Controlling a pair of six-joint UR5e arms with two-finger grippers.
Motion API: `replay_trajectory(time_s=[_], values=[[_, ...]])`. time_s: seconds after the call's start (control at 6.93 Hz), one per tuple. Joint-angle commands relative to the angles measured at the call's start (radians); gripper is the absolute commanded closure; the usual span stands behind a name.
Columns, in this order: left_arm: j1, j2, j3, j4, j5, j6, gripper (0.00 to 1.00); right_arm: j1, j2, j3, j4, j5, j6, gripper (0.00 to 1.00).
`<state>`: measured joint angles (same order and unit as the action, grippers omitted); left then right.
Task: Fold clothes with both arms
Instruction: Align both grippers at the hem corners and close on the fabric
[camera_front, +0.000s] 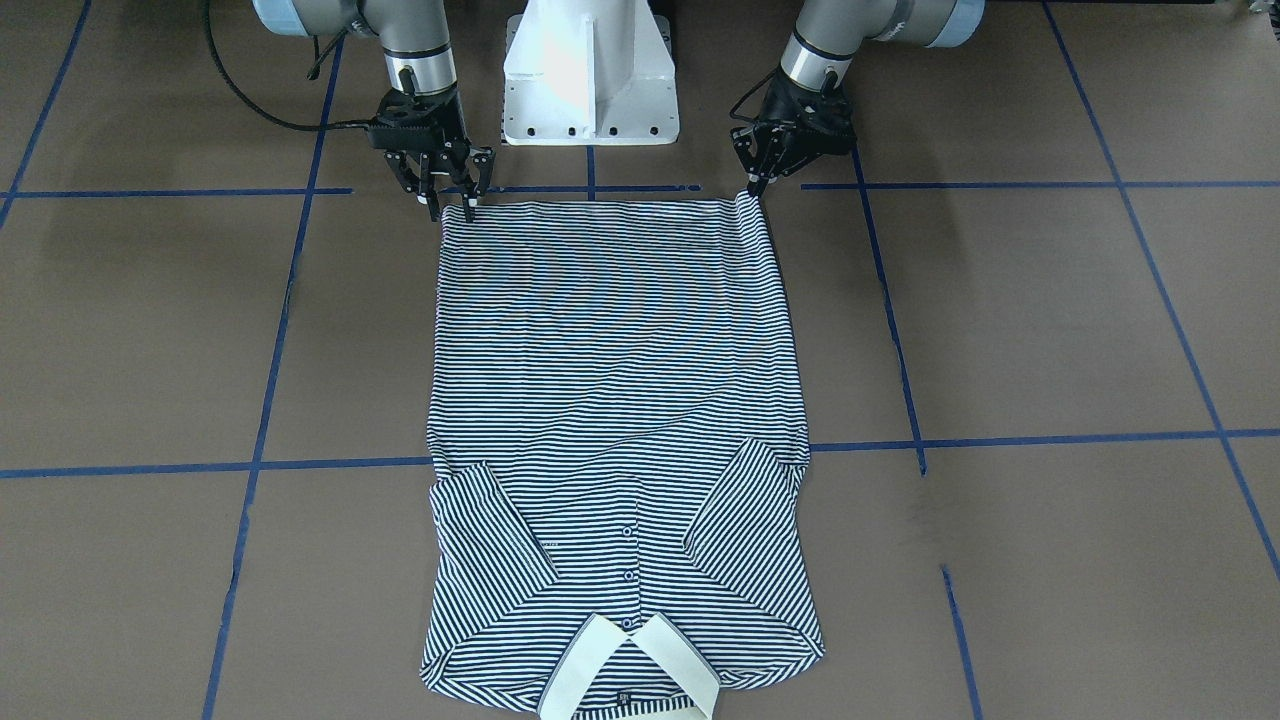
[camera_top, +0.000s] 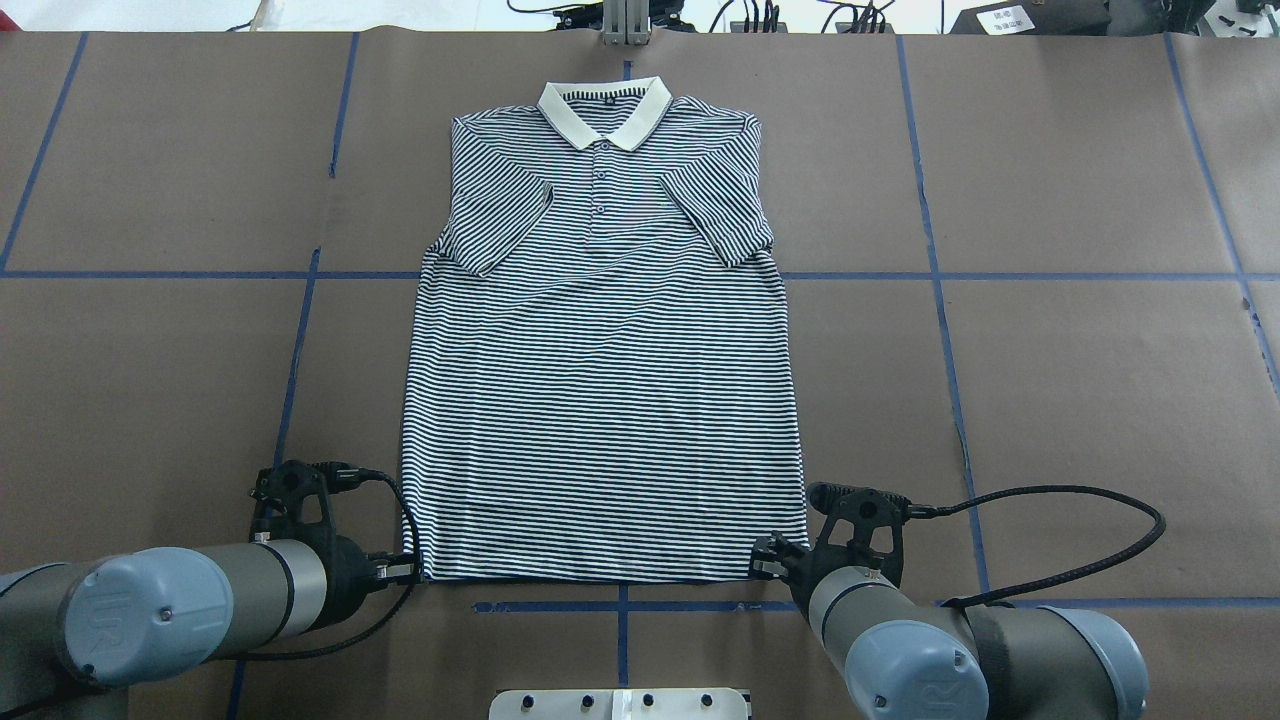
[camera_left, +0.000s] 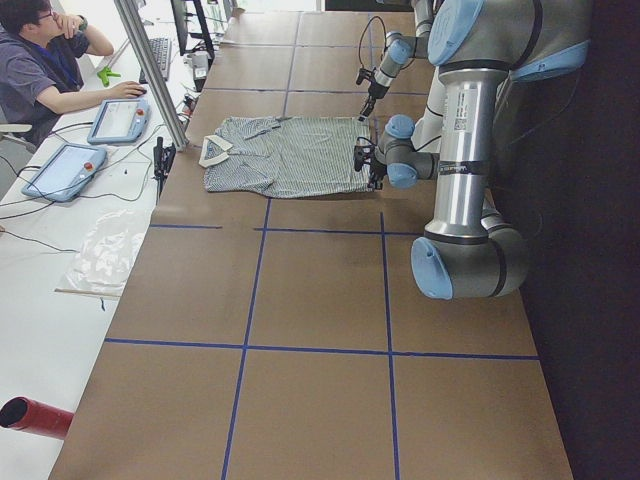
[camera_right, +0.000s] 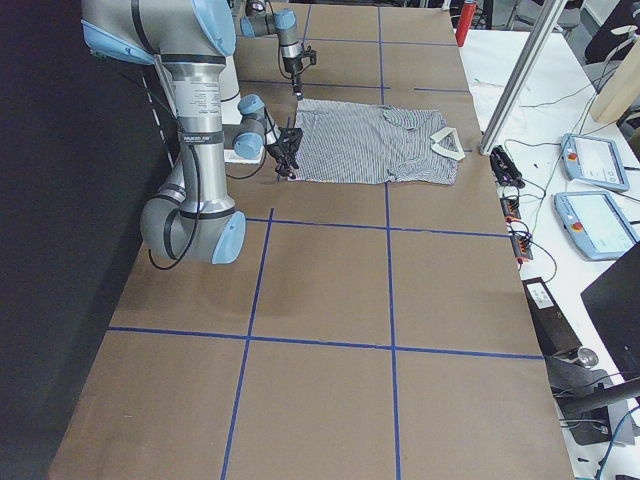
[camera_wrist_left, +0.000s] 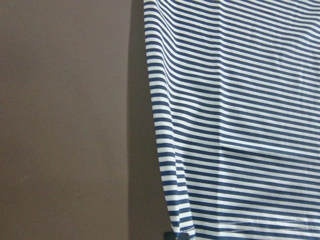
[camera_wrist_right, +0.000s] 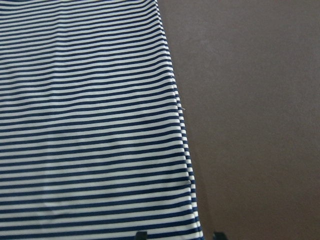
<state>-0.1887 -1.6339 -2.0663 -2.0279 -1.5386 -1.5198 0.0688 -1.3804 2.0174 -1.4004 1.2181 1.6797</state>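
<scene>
Two hem corners explain the pose: the polo shirt (camera_top: 600, 400) lies flat on the surface (camera_top: 1000, 400), hem nearest the base (camera_front: 590, 70). Your left tool (camera_front: 753, 187) pinches one corner; your right tool (camera_front: 452, 203) straddles the other, spread

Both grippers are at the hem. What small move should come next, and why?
Probably close the right gripper on the hem corner of the polo shirt: its fingertips stand apart astride that edge, while the left gripper seems to hold its corner slightly raised.
</scene>
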Motion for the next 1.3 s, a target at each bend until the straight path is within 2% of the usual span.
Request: replay_trajectory(time_s=[0.0,0.14,0.29,0.43,0.87,1.01,1.16], values=[[0.0,0.0,0.0,0.0,-0.002,0.001,1.0,-0.001,0.0,-0.002,0.0,0.0,0.0,0.49],[0.0,0.0,0.0,0.0,-0.002,0.001,1.0,-0.003,0.0,-0.002,0.0,-0.002,0.011,0.67],[0.0,-0.001,0.0,0.0,0.0,0.001,1.0,-0.001,0.0,-0.002,0.0,0.0,0.009,0.94],[0.0,0.0,0.0,0.0,-0.002,0.001,1.0,-0.001,0.0,0.001,0.0,0.0,0.009,1.0],[0.0,-0.001,-0.003,0.0,-0.002,0.003,1.0,0.008,0.0,0.017,-0.014,-0.006,0.003,1.0],[-0.002,-0.001,-0.012,0.001,-0.005,0.01,1.0,0.012,0.003,0.108,-0.151,0.004,-0.003,1.0],[-0.002,-0.003,-0.012,0.002,-0.006,0.01,1.0,0.005,0.001,0.118,-0.201,0.011,-0.003,1.0]])
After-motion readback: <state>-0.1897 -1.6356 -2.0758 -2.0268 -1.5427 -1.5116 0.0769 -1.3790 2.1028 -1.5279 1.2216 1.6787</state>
